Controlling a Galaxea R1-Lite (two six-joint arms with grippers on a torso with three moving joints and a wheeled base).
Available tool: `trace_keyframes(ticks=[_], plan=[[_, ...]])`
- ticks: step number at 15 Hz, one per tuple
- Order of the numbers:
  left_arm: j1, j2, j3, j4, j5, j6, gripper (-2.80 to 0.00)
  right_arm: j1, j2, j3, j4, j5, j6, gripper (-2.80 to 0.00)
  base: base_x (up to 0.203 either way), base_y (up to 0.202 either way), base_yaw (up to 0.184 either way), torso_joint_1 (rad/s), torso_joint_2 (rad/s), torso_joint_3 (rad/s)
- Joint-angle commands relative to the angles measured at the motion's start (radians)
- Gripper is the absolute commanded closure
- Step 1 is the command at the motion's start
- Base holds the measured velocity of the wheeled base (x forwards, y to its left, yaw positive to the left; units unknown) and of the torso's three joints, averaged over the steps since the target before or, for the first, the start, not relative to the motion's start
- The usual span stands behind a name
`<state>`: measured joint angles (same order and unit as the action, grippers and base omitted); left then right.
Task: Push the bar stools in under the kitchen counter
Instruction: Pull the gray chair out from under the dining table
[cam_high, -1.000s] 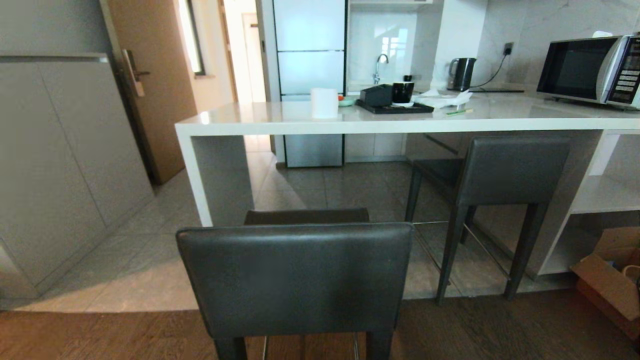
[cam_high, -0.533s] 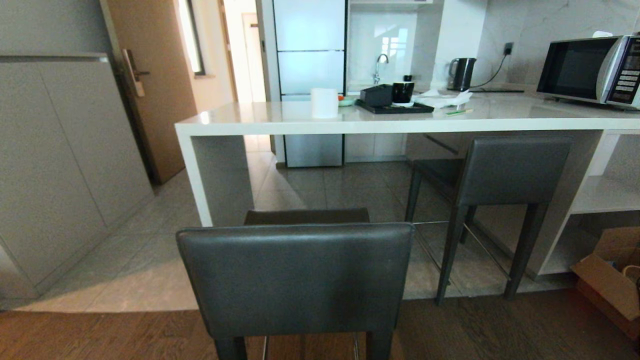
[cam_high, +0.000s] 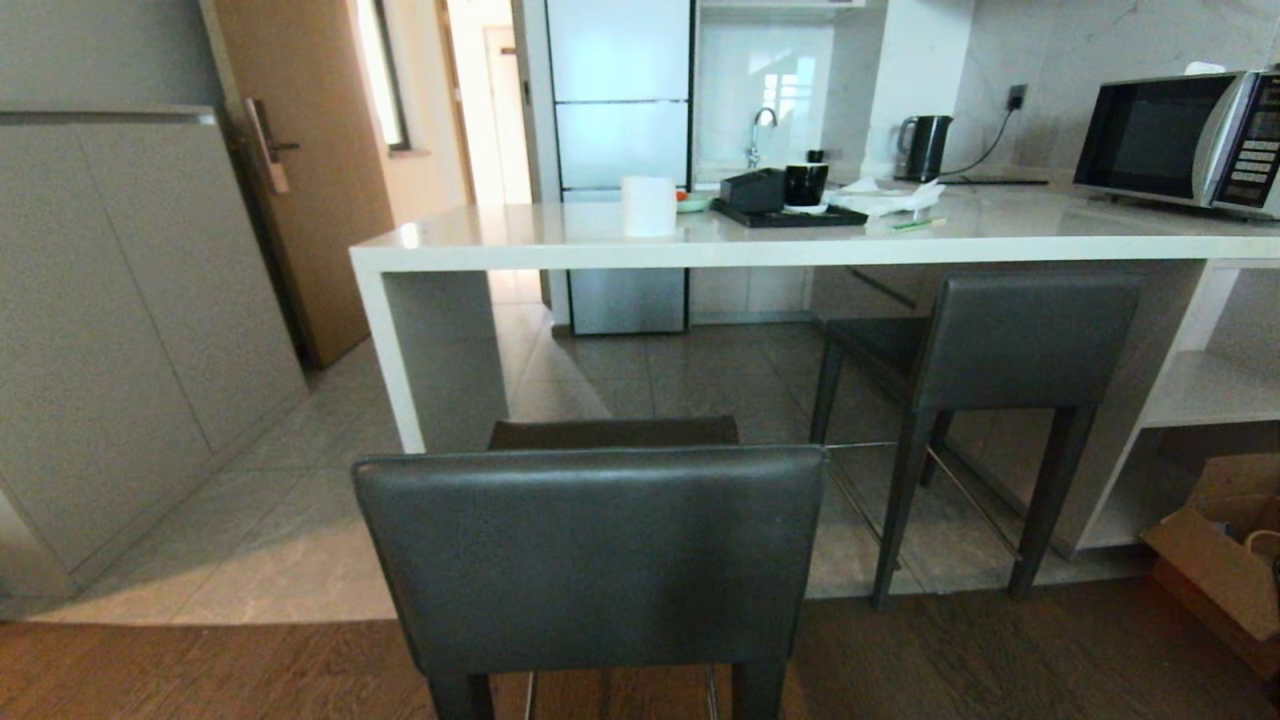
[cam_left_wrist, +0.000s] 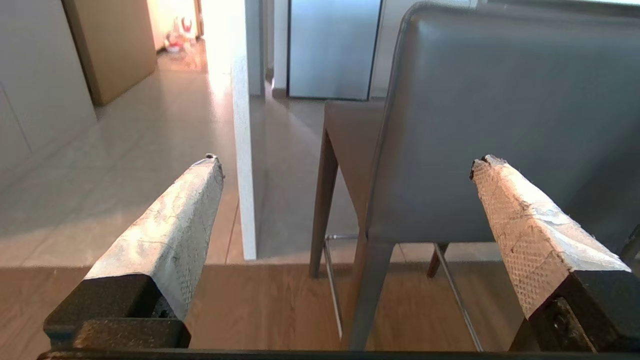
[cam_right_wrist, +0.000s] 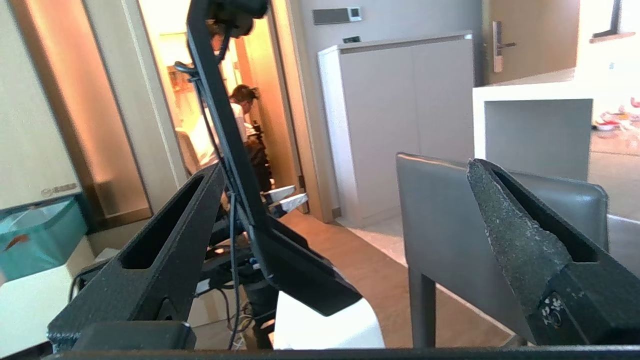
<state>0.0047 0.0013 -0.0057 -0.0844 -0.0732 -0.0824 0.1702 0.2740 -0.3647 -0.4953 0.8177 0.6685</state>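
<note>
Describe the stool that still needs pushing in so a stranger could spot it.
Find the long white counter with the microwave. Two matching dark stools face it. The far stool is tucked under; the near stool stands on the wood floor, away from the counter.

Matt, seemingly leather bar stools (cam_high: 590, 560); glossy stone-look kitchen counter (cam_high: 560, 240).

right gripper (cam_right_wrist: 345, 200) fingers apart | bar stool (cam_right_wrist: 450, 225) backrest beside them | person (cam_right_wrist: 240, 120) in doorway
</note>
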Motion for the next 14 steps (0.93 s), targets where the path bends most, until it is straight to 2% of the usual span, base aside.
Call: trace_keyframes(ticks=[1,3,5,6,9,11,12,14], plan=[[0.001,0.000,0.015,0.014,0.001,0.001,-2.80,-0.028,0.005,0.001,0.015,0.005,0.003,-2.80,0.000,0.000,0.000,0.000,0.00,0.000],[0.001,0.000,0.015,0.014,0.001,-0.001,-2.80,-0.107,0.006,0.001,0.051,0.005,-0.001,-2.80,0.000,0.000,0.000,0.000,0.00,0.000],[0.001,0.000,0.015,0.014,0.001,-0.007,-2.80,-0.223,0.005,-0.008,0.104,0.003,-0.004,-2.80,0.000,0.000,0.000,0.000,0.00,0.000],[0.001,0.000,0.015,0.014,0.003,-0.007,-2.80,-0.248,0.005,-0.021,0.124,0.000,-0.011,-2.80,0.000,0.000,0.000,0.000,0.00,0.000],[0.001,0.000,0.015,0.014,0.003,-0.010,-2.80,-0.247,0.007,-0.047,0.135,0.078,-0.018,-2.80,0.000,0.000,0.000,0.000,0.00,0.000],[0.000,0.000,0.015,0.014,0.001,-0.011,-2.80,-0.248,0.005,-0.037,0.129,0.077,-0.065,-2.80,0.000,0.000,0.000,0.000,0.00,0.000],[0.000,0.000,0.015,0.014,0.001,-0.011,-2.80,-0.248,0.005,-0.013,0.130,0.073,-0.127,-2.80,0.000,0.000,0.000,0.000,0.00,0.000],[0.000,-0.001,0.015,0.015,0.001,-0.010,-2.80,-0.247,0.013,-0.014,0.136,0.061,-0.146,-2.80,0.000,0.000,0.000,0.000,0.00,0.000]])
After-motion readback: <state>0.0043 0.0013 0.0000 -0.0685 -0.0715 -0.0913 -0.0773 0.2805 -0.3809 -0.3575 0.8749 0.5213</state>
